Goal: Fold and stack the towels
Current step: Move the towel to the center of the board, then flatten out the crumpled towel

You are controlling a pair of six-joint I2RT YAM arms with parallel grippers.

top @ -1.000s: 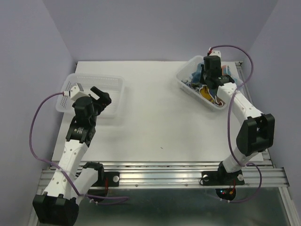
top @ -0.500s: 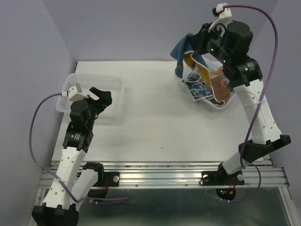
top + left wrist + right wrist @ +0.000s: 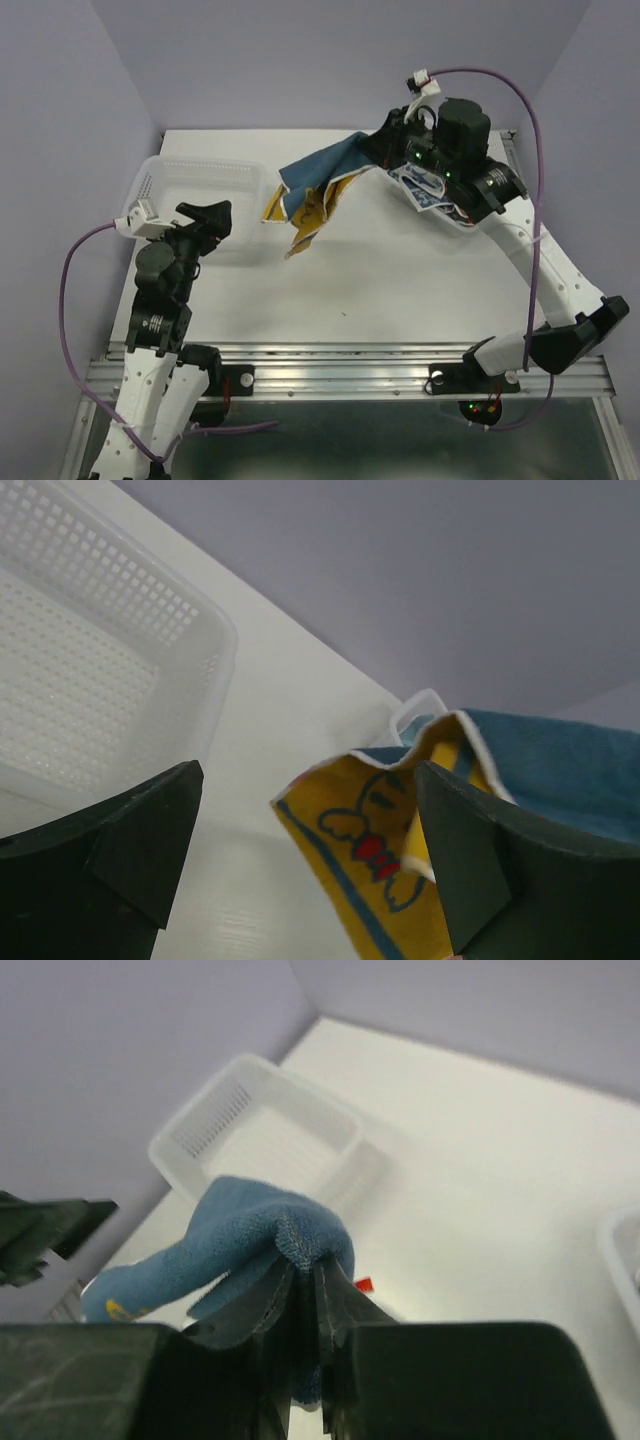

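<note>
Since the blue-and-yellow towel (image 3: 312,190) hangs limp and light from the right gripper (image 3: 385,150), jaws clamped on one bunched corner, it should sag and swing; its free yellow corner, ahead of the left gripper (image 3: 208,222), jaws wide apart, looks the next hold.

Robot lab bench (image 3: 360,280), plain lilac walls (image 3: 300,60), aluminium rail (image 3: 340,378)

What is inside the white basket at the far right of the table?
A blue-white patterned towel shows at the uncovered edge of the basket. The right arm reaches across above and covers most of the interior, so any other towels in there cannot be seen.
</note>
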